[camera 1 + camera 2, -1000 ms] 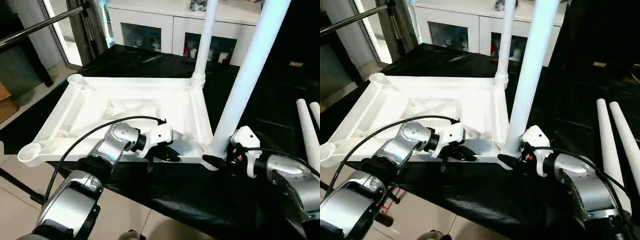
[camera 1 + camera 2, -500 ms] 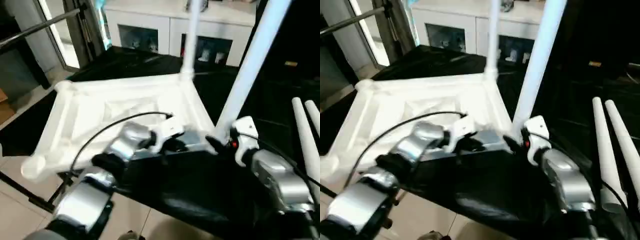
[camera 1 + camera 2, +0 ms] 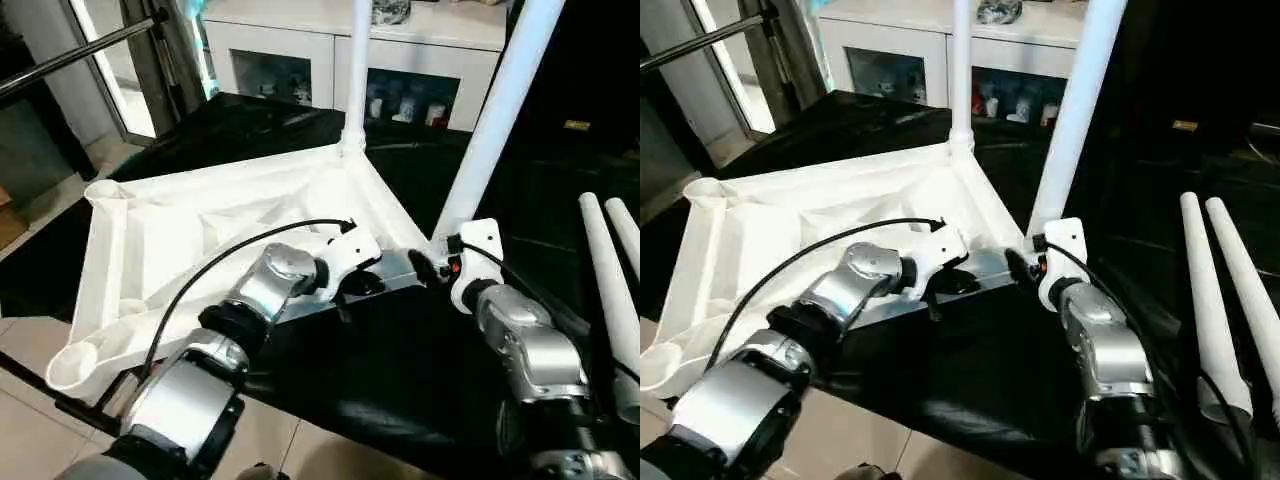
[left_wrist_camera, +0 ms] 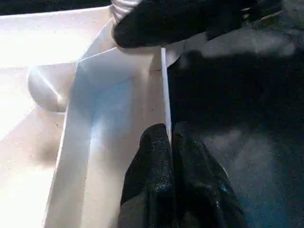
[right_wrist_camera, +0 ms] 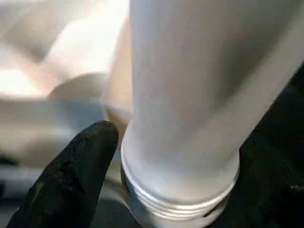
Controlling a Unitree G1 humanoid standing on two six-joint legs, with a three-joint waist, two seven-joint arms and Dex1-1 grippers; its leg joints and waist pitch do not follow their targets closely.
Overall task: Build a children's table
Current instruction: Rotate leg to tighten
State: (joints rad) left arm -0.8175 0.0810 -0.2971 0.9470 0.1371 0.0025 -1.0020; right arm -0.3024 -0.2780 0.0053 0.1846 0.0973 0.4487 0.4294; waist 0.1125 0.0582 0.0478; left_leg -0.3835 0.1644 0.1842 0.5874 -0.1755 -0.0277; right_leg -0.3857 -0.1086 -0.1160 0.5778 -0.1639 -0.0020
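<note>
The children's table top (image 3: 200, 185) lies upside down on the black cloth, ribbed underside up. One white leg (image 3: 355, 70) stands in the far corner socket. Another leg (image 3: 495, 110) stands in the near right socket. My left gripper (image 3: 365, 285) is shut on the top's thin near rim (image 4: 164, 95), one finger on each side of it. At the foot of the near right leg my right gripper (image 3: 428, 268) stands open. One black finger (image 5: 76, 175) sits beside the leg's ringed collar (image 5: 180, 190).
Two loose white legs (image 3: 600, 290) lie side by side on the cloth at the right. A white glass-door cabinet (image 3: 400, 60) stands behind the table. A metal bar (image 3: 80, 55) crosses the upper left, above tiled floor.
The table top has turned on the cloth, its right end swinging away from me and its left end towards me. Both grippers went with it.
</note>
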